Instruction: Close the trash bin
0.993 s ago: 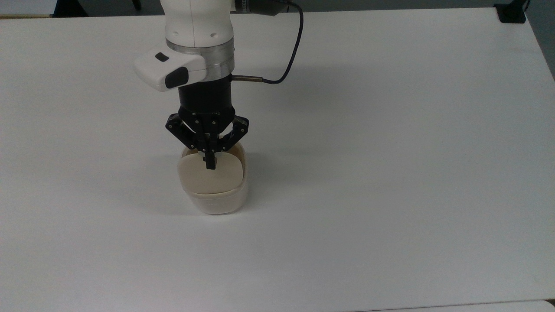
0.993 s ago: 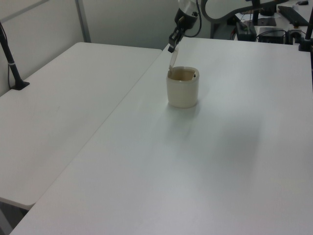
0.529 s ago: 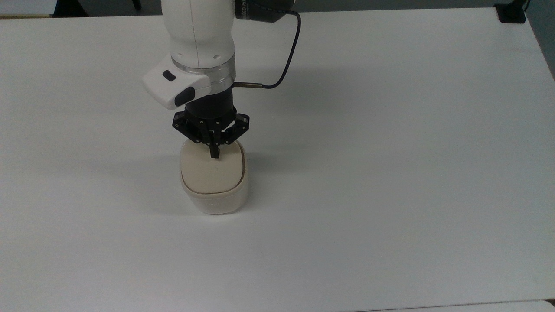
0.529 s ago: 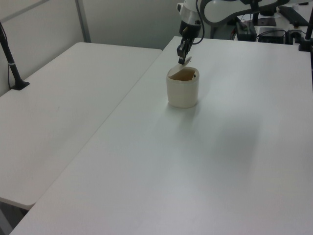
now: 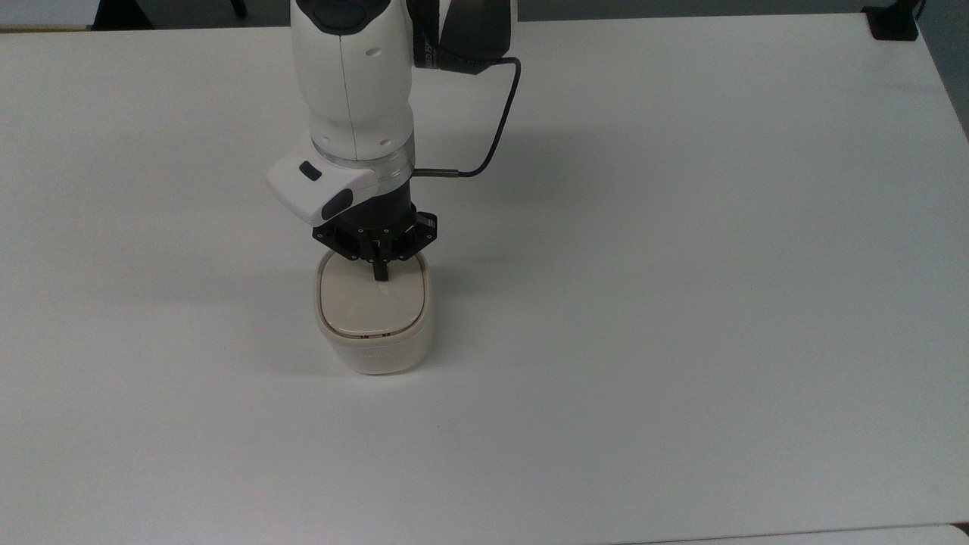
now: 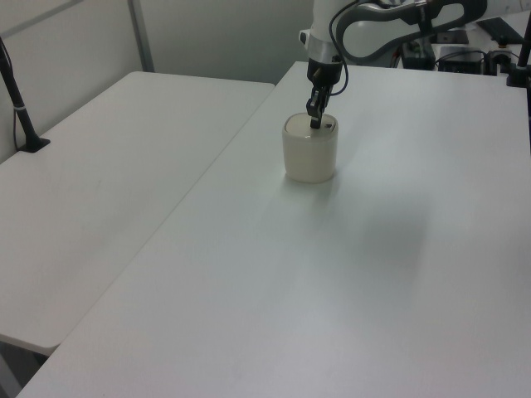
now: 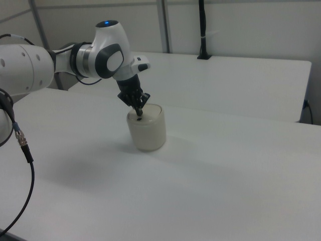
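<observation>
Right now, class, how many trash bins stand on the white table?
1. The trash bin stands on the table left of centre in the top view, its lid down, with the gripper on the lid.

— What did you have around you in that room?

— You worked at a wide white table (image 5: 681, 303), matte and evenly lit, with soft shadows on it. In the left view a second white table (image 6: 108, 191) stood edge to edge with it, a thin seam between them. A black post (image 6: 17, 99) was clamped at that table's far edge.

— And behind you?

— Pale wall panels (image 7: 241, 25) with grey metal uprights (image 7: 163, 25). In the left view's upper right corner there was dark equipment (image 6: 465, 50), possibly electronics on a desk; you couldn't have told for sure.
</observation>
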Tool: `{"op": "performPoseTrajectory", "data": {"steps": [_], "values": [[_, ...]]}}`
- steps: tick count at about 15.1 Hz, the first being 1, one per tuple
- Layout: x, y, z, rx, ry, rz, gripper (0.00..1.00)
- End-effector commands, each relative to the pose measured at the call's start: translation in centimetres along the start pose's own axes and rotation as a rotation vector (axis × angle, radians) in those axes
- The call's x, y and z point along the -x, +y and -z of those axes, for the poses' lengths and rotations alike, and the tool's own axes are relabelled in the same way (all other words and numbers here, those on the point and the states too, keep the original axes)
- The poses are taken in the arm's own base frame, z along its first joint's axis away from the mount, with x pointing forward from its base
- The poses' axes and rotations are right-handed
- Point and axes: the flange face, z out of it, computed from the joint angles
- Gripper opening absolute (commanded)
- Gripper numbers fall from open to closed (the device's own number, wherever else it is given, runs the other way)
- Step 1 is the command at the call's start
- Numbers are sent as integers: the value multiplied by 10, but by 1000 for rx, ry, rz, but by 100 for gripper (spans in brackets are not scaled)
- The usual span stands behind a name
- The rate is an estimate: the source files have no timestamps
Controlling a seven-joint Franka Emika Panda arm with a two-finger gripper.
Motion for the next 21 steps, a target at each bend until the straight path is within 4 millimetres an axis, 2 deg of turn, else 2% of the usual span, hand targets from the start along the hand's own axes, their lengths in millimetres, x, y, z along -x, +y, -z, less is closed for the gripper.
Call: {"op": "performPoseTrajectory", "data": {"steps": [1,7,9,11,13,16,17,19,21], "values": [[6,0,-11,11,-33,26,0],[5,-1,-31,12,-54,30,0],[5,-1,-30,11,-53,27,0],[3,1,-18,11,-39,17,0],[5,10,13,4,-9,-5,0],[20,21,53,-2,-61,-23,0],[25,22,67,-5,-71,-28,4],[38,17,88,-5,-121,-70,44],[50,14,108,6,-152,-139,92]]}}
